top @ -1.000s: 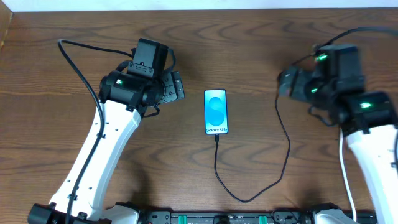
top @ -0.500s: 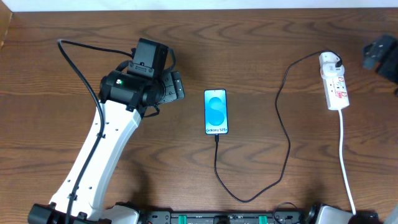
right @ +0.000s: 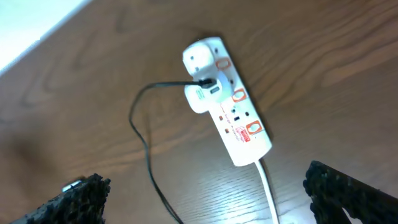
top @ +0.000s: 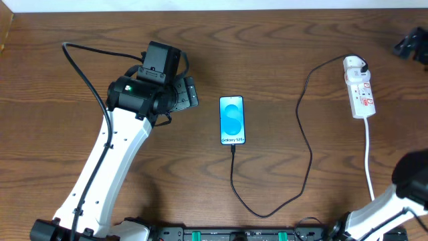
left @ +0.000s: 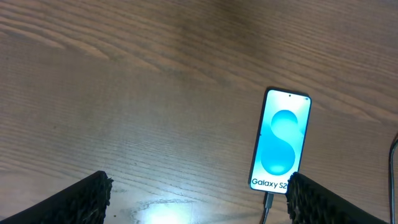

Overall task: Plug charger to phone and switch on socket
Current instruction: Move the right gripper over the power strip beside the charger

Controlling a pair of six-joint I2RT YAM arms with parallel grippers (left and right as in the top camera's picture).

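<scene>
The phone [top: 232, 120] lies flat mid-table with its blue screen lit; it also shows in the left wrist view [left: 281, 142]. The charger cable [top: 306, 140] runs from its connector in the phone's near end [left: 268, 202], loops toward the front edge, then rises to its white plug [right: 202, 96] seated in the socket [top: 359, 87]. The socket is a white strip with red markings [right: 233, 112]. My left gripper [top: 190, 94] is open and empty, left of the phone [left: 202, 202]. My right gripper [top: 409, 45] is open and empty at the far right, above the socket [right: 214, 199].
The socket's own white cord [top: 369, 161] runs toward the front edge on the right. A thick black robot cable [top: 87, 67] arcs beside the left arm. The right arm's base [top: 408, 194] sits at the front right corner.
The right arm has pulled away from over the socket toward the back right edge, uncovering the socket and plug. The left arm, phone and cable have not moved.
</scene>
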